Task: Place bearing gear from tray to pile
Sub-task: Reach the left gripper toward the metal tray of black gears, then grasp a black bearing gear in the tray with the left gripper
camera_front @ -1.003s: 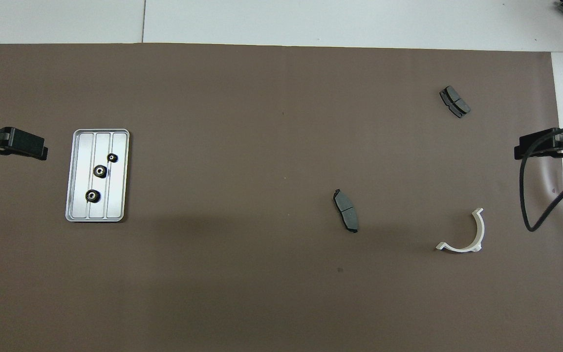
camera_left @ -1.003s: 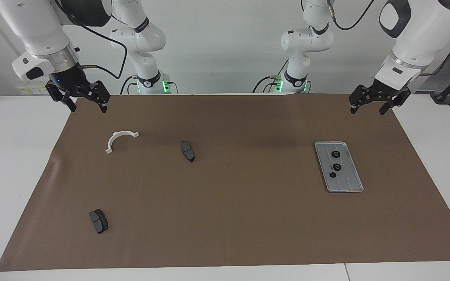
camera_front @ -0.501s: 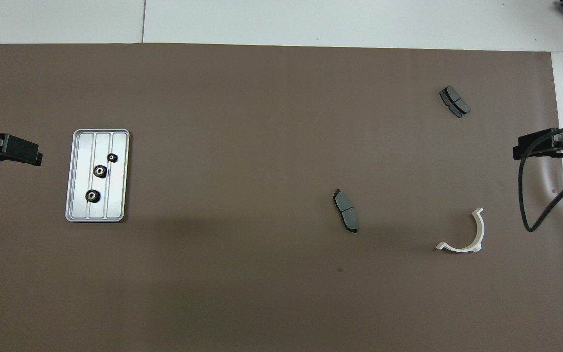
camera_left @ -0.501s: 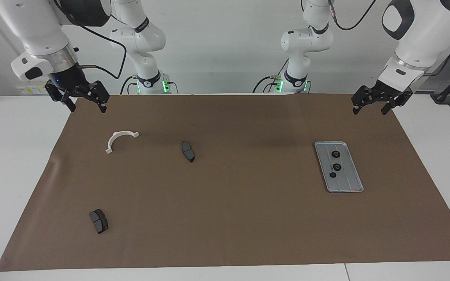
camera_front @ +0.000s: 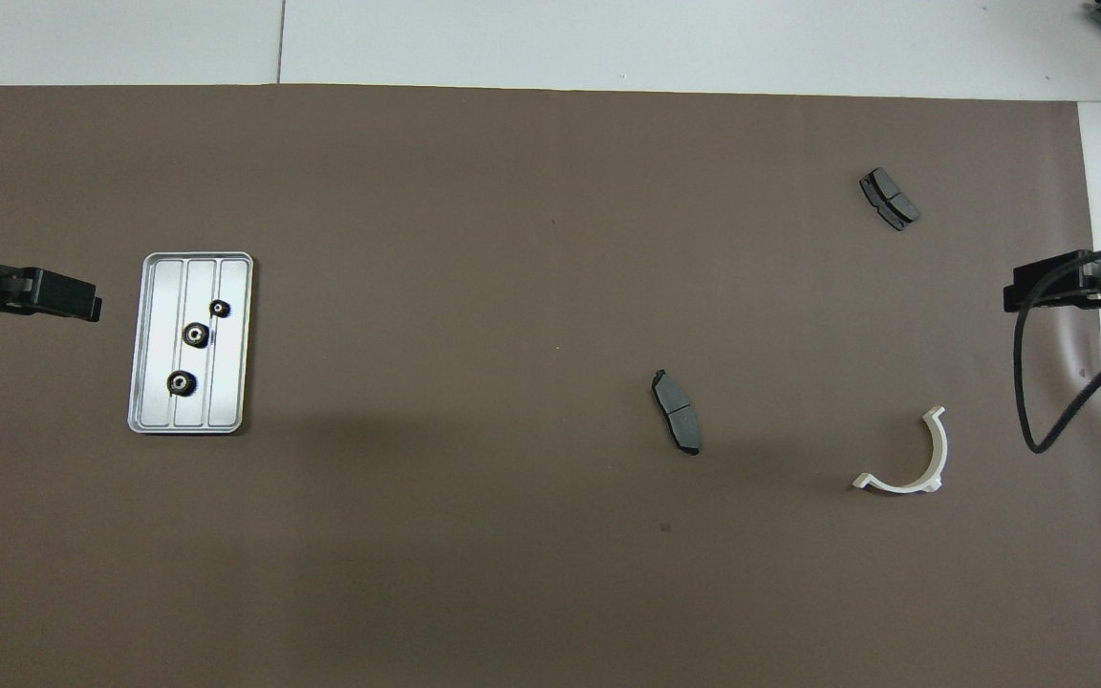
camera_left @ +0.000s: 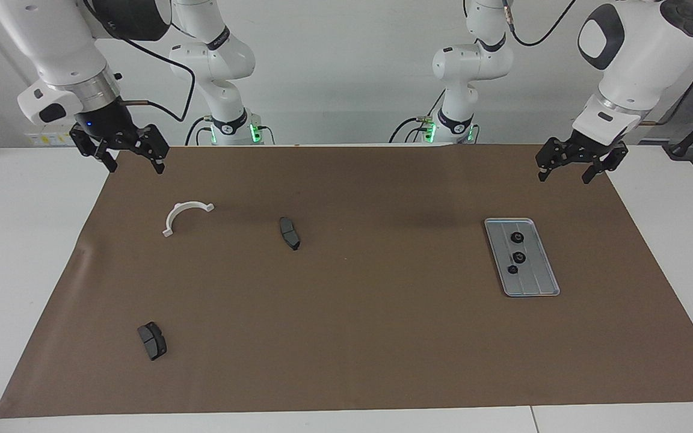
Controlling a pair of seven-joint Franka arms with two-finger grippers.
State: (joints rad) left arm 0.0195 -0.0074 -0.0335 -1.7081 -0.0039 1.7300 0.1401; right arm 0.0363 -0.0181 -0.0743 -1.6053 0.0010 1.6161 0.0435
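The silver tray lies on the brown mat toward the left arm's end, also in the overhead view. Two black bearing gears rest on it: and a smaller one. The pile is scattered toward the right arm's end: a white half-ring bracket and two dark brake pads. My left gripper is open and empty, raised over the mat beside the tray. My right gripper is open and empty, raised over the mat's edge near the bracket, waiting.
The brown mat covers most of the white table. A black cable hangs from the right arm over the mat's edge next to the bracket.
My left gripper drew back slightly, then shifted toward the tray, still open and raised. The right arm and all parts have not moved.
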